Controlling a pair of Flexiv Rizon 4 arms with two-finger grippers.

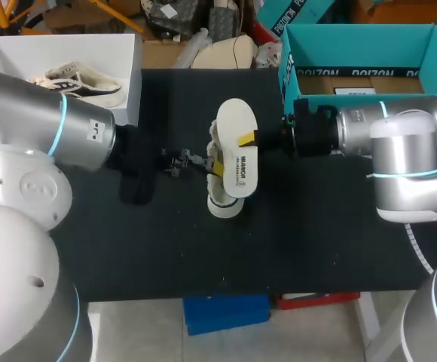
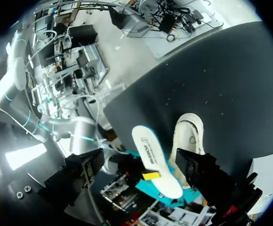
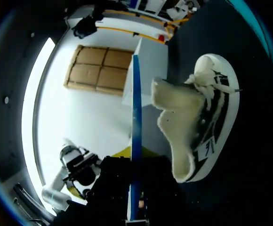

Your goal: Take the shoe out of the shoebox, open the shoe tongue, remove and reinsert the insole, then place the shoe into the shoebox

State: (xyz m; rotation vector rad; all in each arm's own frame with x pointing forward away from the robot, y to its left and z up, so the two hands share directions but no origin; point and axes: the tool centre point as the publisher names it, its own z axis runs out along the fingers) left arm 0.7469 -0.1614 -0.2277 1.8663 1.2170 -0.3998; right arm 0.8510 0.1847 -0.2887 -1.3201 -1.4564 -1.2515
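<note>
A white shoe [image 1: 220, 202] with black markings lies on the black table, also seen in the left wrist view [image 2: 189, 136] and the right wrist view [image 3: 207, 117] with its cream tongue pulled out. A white insole [image 1: 237, 151] is held over it. My right gripper [image 1: 253, 139], coming in from the right, is shut on the insole's edge. In the right wrist view the insole [image 3: 135, 122] appears edge-on between that gripper's [image 3: 135, 190] fingers. My left gripper [image 1: 212, 163] is open beside the shoe. In its own view it [image 2: 141, 170] straddles the insole [image 2: 153, 155] without touching it.
A white shoebox [image 1: 128, 53] at the table's back left holds a second shoe [image 1: 79, 81]. A teal box [image 1: 354, 38] stands open at the back right, behind my right arm. The black mat [image 1: 203, 256] reaches to the front edge.
</note>
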